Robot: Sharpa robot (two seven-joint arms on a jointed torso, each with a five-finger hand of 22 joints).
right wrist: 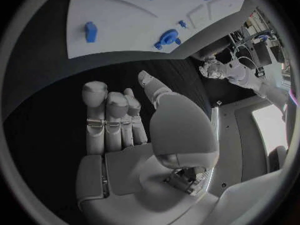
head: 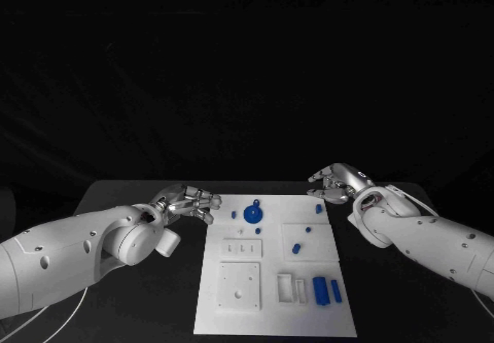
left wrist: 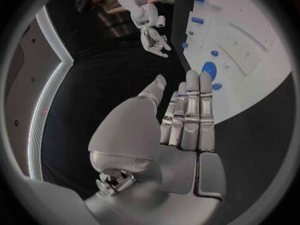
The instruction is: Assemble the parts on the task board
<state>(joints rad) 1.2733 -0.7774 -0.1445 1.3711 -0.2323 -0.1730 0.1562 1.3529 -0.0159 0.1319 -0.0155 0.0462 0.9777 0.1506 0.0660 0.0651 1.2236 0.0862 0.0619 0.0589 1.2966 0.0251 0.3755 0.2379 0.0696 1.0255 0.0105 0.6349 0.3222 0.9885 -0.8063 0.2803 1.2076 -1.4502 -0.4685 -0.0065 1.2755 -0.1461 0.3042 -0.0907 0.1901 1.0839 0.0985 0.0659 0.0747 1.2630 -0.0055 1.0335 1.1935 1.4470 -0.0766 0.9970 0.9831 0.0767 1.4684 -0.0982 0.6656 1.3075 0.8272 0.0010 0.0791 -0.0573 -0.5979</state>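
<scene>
a: left hand [head: 190, 202] sits just off the task board's [head: 276, 325] left edge near the far corner, over the black table [head: 144, 300]. holds nothing, fingers stretched out side by side, thumb apart, clear in the left wrist view [left wrist: 187, 120].

b: right hand [head: 338, 182]?

a: at the board's far right corner, fingers curled downward a bit but spread, nothing in them. right wrist view [right wrist: 119, 130] shows the fingers extended and empty above the table, board beyond the fingertips.

b: parts?

a: all on the board. round blue part with a knob [head: 252, 214] near the far edge, small blue piece [head: 233, 213] just left of it, another small one [head: 258, 230] just nearer. blue peg [head: 319, 209] near the far right corner by the right hand. short blue piece [head: 296, 248] on the raised square plate [head: 314, 246] at right. two long blue bars [head: 321, 289] side by side near the front right, beside a white slotted holder [head: 290, 287].

b: touching any?

a: no, both hands apart from every part.
</scene>
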